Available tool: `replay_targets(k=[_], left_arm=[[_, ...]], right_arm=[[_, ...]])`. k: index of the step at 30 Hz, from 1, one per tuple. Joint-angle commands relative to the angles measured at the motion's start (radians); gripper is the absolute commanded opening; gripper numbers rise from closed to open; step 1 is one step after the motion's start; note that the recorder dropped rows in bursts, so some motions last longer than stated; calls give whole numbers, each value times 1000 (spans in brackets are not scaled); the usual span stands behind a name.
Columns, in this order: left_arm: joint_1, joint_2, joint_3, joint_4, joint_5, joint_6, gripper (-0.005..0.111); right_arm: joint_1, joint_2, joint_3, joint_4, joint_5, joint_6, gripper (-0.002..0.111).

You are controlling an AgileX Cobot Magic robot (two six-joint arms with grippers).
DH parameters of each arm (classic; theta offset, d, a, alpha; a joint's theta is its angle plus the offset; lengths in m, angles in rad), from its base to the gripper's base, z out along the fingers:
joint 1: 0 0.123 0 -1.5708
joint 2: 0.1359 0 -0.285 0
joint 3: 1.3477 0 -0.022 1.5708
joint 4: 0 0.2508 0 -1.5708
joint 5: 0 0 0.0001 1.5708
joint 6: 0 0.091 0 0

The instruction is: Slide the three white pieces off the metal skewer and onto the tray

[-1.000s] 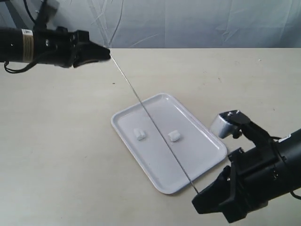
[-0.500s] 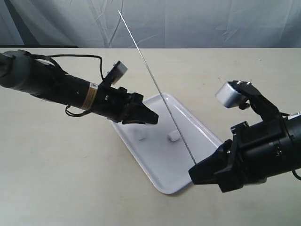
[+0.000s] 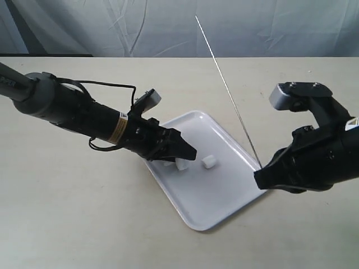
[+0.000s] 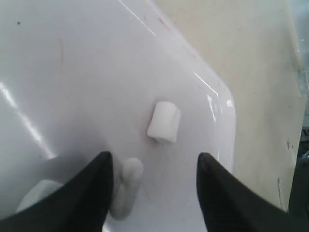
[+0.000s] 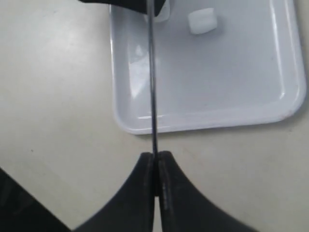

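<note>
The white tray (image 3: 216,196) lies mid-table. One white piece (image 3: 208,162) rests on it, and another (image 3: 182,165) peeks out under my left gripper (image 3: 189,155), which hovers open low over the tray. In the left wrist view the open gripper (image 4: 154,157) has one piece (image 4: 164,122) ahead of it, a second (image 4: 128,186) beside one finger (image 4: 91,198), and a blurred white lump (image 4: 38,193) behind that finger. My right gripper (image 3: 259,175) is shut on the lower end of the bare metal skewer (image 3: 227,89), which slants up. The right wrist view shows that gripper (image 5: 156,155), skewer (image 5: 151,72), tray (image 5: 217,82) and a piece (image 5: 202,21).
The beige table (image 3: 67,213) surrounds the tray. A grey cloth backdrop (image 3: 252,28) hangs behind it. My left arm (image 3: 73,115) lies low across the table's left half, with a cable looping above it.
My left gripper pulled a white piece off the skewer's far end, swung down and opened over the tray. My right gripper moved right and tilted the skewer steeper.
</note>
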Motion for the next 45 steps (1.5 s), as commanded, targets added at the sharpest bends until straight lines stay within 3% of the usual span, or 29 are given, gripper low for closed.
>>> replay_targets(k=[1, 8, 17, 23, 40, 41, 44, 45], left_arm=[[-7, 4, -2, -32, -53, 95, 54], [46, -90, -2, 63, -123, 161, 54], [227, -288, 2, 132, -126, 120, 54], [319, -413, 2, 132, -162, 118, 54], [481, -886, 20, 132, -94, 164, 54], [501, -964, 54, 132, -66, 193, 54], [529, -1136, 158, 132, 30, 255, 54], [531, -1190, 193, 132, 62, 258, 54]], right_arm=[[1, 86, -74, -80, -11, 55, -1], [1, 295, -192, -102, -12, 62, -1], [1, 483, -213, -142, -12, 58, -1], [1, 533, -213, -147, -9, 42, -1], [1, 561, -213, -228, 135, 52, -1], [1, 561, -213, -228, 137, 52, 1], [1, 561, -213, -226, 132, 52, 24], [1, 561, -213, -224, 130, 52, 26]])
